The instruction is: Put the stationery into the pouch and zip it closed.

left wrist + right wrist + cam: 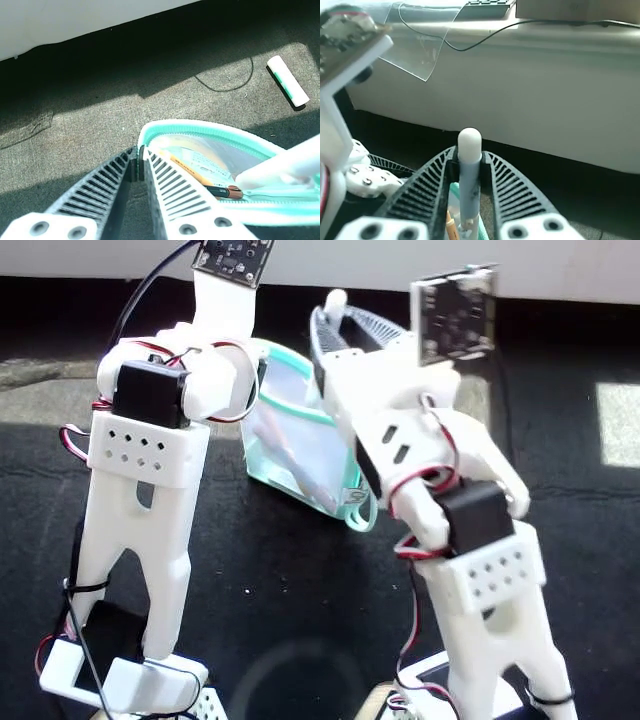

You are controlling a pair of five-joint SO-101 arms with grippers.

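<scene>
The right pincer grips a white-capped pale-blue pen upright, its long axis aimed down into the open mouth of the mint-green translucent zip pouch, whose rim end the left pincer clamps.

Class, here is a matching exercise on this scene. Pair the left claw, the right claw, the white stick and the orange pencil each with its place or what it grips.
Column 1
1. left claw
2. right claw
3. white stick
4. orange pencil

Column 2
A. inside the pouch
B. shut on the white-capped pen
C. lying on the mat, outside the pouch
D. shut on the pouch's rim

Pairs: 1-D, 2-B, 3-C, 4-A
</scene>
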